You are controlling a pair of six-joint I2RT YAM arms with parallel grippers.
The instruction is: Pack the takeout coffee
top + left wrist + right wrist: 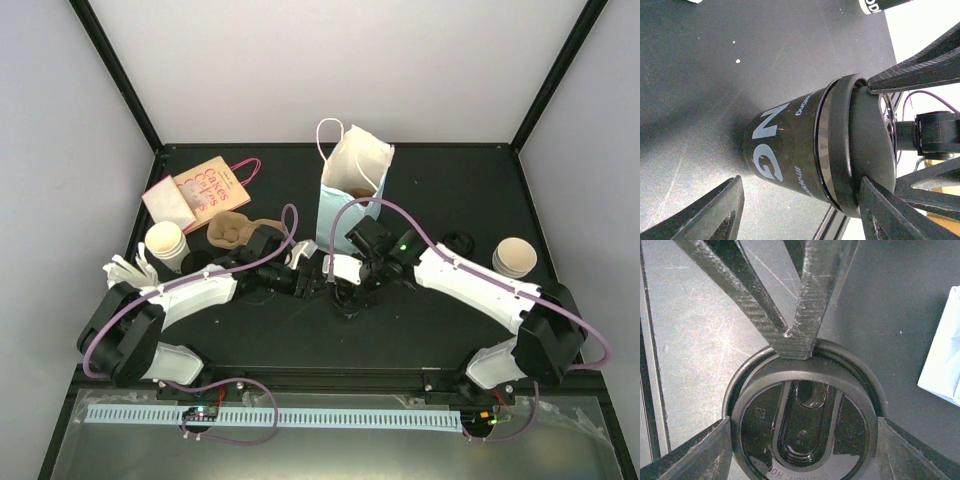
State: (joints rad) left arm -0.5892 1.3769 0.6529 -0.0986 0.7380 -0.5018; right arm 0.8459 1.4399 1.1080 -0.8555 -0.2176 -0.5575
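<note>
On the dark worktop (250,340), about midway between the two arms, stands the coffee cup (785,145). It is black with pale lettering down its side and is upright on its base. A black lid (805,440) with a raised ring and an oval sip recess sits on it.

The left fingers (710,215) are spread, turned so one lies low and the other high. The low one is near the cup's foot and apart from it. The high one has its tip against the lid's rim.

The right fingers (690,455) come down from above and bear on the lid, one at each side of its rim, with the sip recess between them.

Just behind the cup a pale blue paper bag (345,190) with a white loop handle stands open. To the far left are a brown pulp cup carrier (232,232), a pink printed bag (198,188) lying flat, and a white paper cup (165,243). Another paper cup (514,256) stands well apart on the right.
</note>
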